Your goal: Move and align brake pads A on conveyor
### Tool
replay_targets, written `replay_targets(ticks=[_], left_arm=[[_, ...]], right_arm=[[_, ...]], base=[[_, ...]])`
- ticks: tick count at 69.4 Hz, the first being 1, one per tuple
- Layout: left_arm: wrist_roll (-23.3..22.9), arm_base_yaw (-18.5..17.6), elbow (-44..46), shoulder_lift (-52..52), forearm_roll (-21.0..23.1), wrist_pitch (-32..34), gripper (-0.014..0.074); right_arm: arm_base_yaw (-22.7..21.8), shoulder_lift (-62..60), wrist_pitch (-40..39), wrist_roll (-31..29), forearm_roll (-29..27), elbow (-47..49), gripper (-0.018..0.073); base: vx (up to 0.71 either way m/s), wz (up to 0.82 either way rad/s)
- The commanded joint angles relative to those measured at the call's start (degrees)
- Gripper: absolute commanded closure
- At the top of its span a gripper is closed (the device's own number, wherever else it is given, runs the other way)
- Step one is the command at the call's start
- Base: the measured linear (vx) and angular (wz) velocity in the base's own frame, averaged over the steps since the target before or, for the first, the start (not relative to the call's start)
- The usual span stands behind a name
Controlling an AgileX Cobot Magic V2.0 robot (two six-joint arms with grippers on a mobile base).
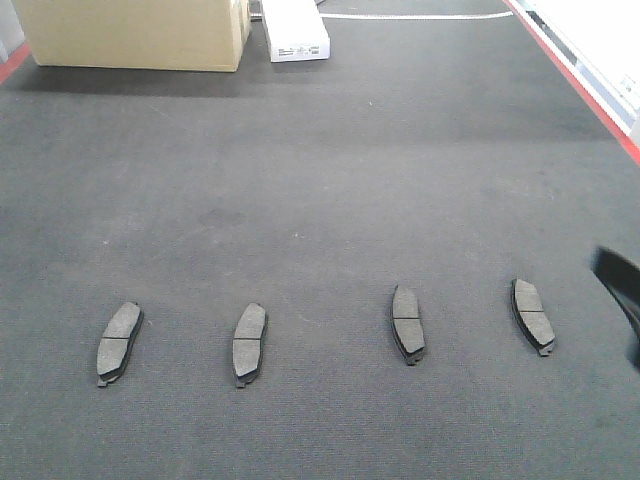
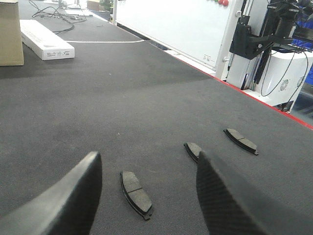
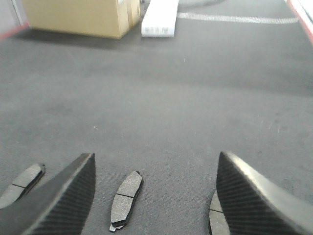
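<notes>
A tan cardboard box (image 1: 135, 33) stood at the far left of the conveyor (image 1: 320, 180), closed on the sides shown; its contents could not be made out. Just beside it lay a flat white carton (image 1: 295, 30), also shut.

Four brake pads lay on the belt in a rough row across the near part, friction faces up, each lengthwise toward the far end and slightly tilted: the leftmost pad (image 1: 119, 343), the second pad (image 1: 249, 343), the third pad (image 1: 407, 323) and the rightmost pad (image 1: 532, 315). They were well apart from one another, the two right ones a little farther up the belt than the two left ones.

The left gripper (image 2: 149, 196) hung above the belt with its fingers (image 2: 68, 200) spread wide and nothing between them but air; one pad (image 2: 136, 194) lay on the belt in the gap, not touched. A second was partly hidden behind the right finger; a third lay clear beyond.

The right gripper (image 3: 154, 196) was likewise spread wide and empty. One pad (image 3: 126, 199) lay on the belt between its fingers (image 3: 63, 196), nearer the left one, untouched. Another pad was cut off behind the left finger, another behind the right.

In the front view only a blurred dark part of an arm (image 1: 620, 285) showed at the right edge, near the rightmost pad.
</notes>
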State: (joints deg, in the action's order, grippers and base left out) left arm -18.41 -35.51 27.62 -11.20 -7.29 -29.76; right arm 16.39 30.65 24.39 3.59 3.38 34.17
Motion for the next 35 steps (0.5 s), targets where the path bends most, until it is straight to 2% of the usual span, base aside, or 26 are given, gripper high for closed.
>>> replay_targets(ticks=[1,20,29,35], left_arm=[[-0.26,-0.15,1.27,-0.54,-0.24,4.73,0.0192],[-0.21,-0.15,1.27,-0.54,-0.3,4.78,0.0192],[-0.09,-0.15,1.27,-0.54,-1.01,4.78,0.0192],[-0.09,-0.15,1.27,-0.54,-1.43,4.73,0.0192]], right_arm=[[-0.13,-5.96,-5.73,-0.39,-0.19,-2.19,0.0052],[-0.13,-19.15,-8.11,-0.51,-2.6,-9.54,0.0052],[-0.13,-21.24,-8.34,-3.59,-2.49,-10.77,0.0052],[-0.13,-21.24,-8.9,-3.59,-2.49,-11.68,0.0052]], base=[[0.0,0.0],[0.0,0.0],[0.0,0.0],[0.0,0.0]])
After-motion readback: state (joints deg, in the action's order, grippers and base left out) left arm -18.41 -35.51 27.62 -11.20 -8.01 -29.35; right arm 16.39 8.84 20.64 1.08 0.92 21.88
